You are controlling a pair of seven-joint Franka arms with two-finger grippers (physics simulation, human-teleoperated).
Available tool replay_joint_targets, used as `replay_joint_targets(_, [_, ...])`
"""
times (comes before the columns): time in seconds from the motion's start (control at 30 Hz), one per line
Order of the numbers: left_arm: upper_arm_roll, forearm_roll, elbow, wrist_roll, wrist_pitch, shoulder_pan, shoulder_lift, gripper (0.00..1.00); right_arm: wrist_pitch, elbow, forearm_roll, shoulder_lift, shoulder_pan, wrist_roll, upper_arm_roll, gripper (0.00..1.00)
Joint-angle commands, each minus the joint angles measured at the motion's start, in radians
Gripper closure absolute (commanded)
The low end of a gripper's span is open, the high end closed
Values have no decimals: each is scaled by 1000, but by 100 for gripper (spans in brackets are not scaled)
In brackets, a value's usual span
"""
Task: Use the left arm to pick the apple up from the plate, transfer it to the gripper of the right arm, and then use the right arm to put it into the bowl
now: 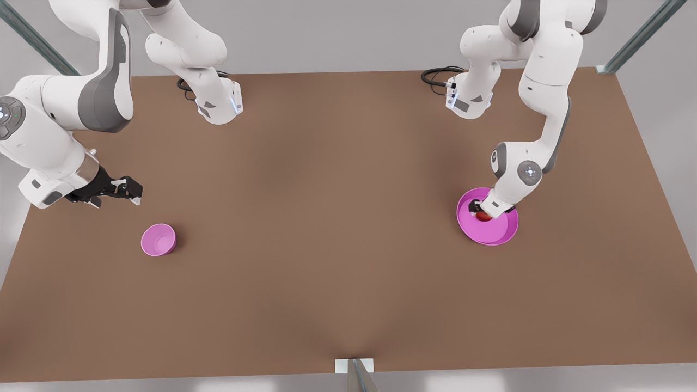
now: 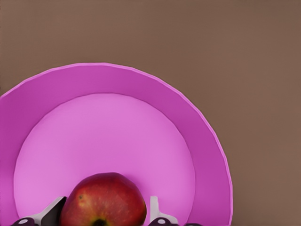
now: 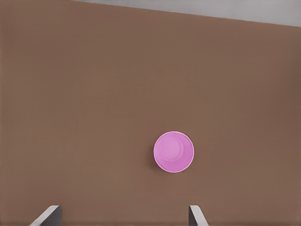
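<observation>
Left end effector down in the plate around the apple; right arm waiting over by the bowl.

Brown worktop (image 1: 337, 228) carries everything. Plate (image 1: 498, 231) sits toward the front view's right, bowl (image 1: 158, 239) well apart toward its left, upright. Apple (image 1: 483, 216) rests on the plate floor, off-centre toward the rim nearest the arm. Left end effector (image 1: 480, 211) is lowered into the plate; in the left wrist view its fingertips (image 2: 157, 212) stand one on each side of the apple (image 2: 103, 200), close beside it (actual contact: cannot tell, so not calling it gripped). Right end effector (image 1: 124, 190) hangs above the worktop near the bowl, fingers spread wide, holding nothing; the right wrist view has the bowl (image 3: 173, 151) ahead of its fingertips (image 3: 197, 215).
</observation>
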Motion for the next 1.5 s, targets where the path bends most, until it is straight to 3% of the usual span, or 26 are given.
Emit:
replay_joint_targets(0.0, [0,2,0,8,13,2,1,11,1,0,1,-1,0,-9,0,0])
replay_joint_targets(0.23, [-1,1,2,11,13,2,13,16,1,15,1,1,0,-78,0,0])
replay_joint_targets(0.3, [0,1,2,11,13,2,14,23,1,15,1,1,0,-71,0,0])
replay_joint_targets(0.67, [-1,2,2,13,13,2,19,27,8,14,39,13,-8,-67,-2,0])
replay_joint_targets(0.87, [-8,-1,6,39,4,-9,-59,27,8,14,39,13,-8,-67,-2,0])
replay_joint_targets(0.97, [-115,-209,31,-134,-117,-26,-119,27,7,14,39,13,-8,-67,-2,0])
replay_joint_targets(1.03, [-193,-242,72,-340,-228,-26,-148,27,5,14,39,13,-6,-67,-2,0])
replay_joint_targets(1.17, [-322,-624,230,-605,-406,-32,-148,27,5,14,39,13,-6,-67,-2,0])
replay_joint_targets(1.27, [-337,-890,329,-885,-415,-129,-131,27,4,12,134,20,-8,-64,-3,0])
replay_joint_targets(1.37, [-337,-1202,401,-923,-412,-199,-75,29,-1,12,306,51,-18,-58,-6,0])
replay_joint_targets(1.47, [-336,-1355,552,-860,-407,-213,88,29,-2,12,418,77,-38,-59,-6,0])
